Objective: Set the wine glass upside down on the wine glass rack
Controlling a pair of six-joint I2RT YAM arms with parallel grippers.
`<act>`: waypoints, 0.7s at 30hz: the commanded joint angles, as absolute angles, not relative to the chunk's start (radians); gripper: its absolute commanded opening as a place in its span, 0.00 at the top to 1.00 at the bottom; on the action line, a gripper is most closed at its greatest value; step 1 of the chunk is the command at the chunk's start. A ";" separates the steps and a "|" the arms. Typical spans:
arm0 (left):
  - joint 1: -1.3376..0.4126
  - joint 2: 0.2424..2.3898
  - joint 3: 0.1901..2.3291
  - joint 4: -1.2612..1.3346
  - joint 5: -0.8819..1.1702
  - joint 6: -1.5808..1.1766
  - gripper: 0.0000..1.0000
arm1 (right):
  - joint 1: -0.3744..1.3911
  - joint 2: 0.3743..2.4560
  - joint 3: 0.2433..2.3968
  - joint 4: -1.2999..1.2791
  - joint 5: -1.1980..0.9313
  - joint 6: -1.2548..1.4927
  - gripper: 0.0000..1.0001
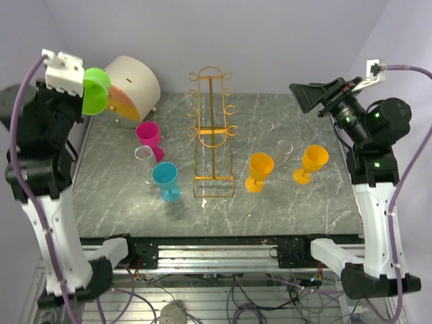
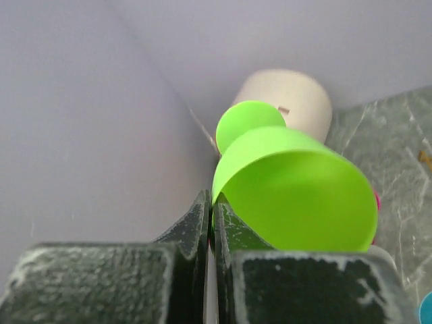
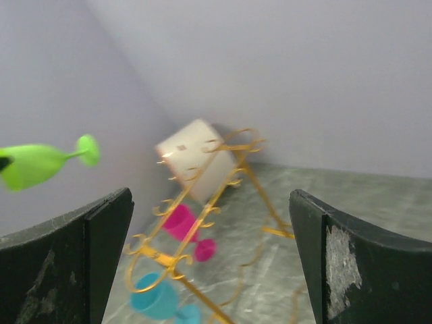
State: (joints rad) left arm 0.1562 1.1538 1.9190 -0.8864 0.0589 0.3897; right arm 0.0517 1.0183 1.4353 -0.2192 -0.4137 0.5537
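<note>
A lime green wine glass (image 1: 96, 91) is held high in the air at the back left, lying roughly sideways. My left gripper (image 1: 82, 79) is shut on its rim; in the left wrist view the jaws (image 2: 212, 202) pinch the bowl's edge and the foot (image 2: 248, 125) points away. The golden wire rack (image 1: 213, 131) stands upright at the table's middle, with no glass hanging on it. It also shows in the right wrist view (image 3: 209, 196), as does the green glass (image 3: 34, 164). My right gripper (image 1: 312, 96) is open and empty, raised at the back right (image 3: 210, 256).
A magenta glass (image 1: 148, 135), a clear glass (image 1: 144, 156) and a cyan glass (image 1: 165, 179) stand left of the rack. Two orange glasses (image 1: 260, 169) (image 1: 312, 162) and clear glasses (image 1: 283, 150) stand to its right. A white round container (image 1: 133, 88) sits back left.
</note>
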 commanded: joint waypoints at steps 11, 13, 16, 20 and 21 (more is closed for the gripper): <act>0.161 0.749 1.213 0.319 0.474 0.337 0.93 | 0.449 1.451 1.688 0.101 -0.675 1.064 0.00; 0.160 0.750 1.193 0.364 0.427 0.303 0.93 | 0.457 1.494 1.628 0.367 -0.716 1.275 0.00; 0.160 0.745 1.122 0.482 0.356 0.297 0.93 | 0.502 1.552 1.589 0.555 -0.704 1.447 0.04; 0.161 0.709 0.968 0.691 0.390 0.298 0.93 | 0.589 1.581 1.591 0.555 -0.543 1.417 0.08; 0.161 0.701 0.946 0.722 0.409 0.291 0.93 | 0.609 1.590 1.594 0.567 -0.489 1.409 0.09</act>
State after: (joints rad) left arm 0.1562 0.7376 1.0367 0.4175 0.3893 0.3180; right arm 0.5331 1.5776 1.5921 0.4221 -0.6357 1.3273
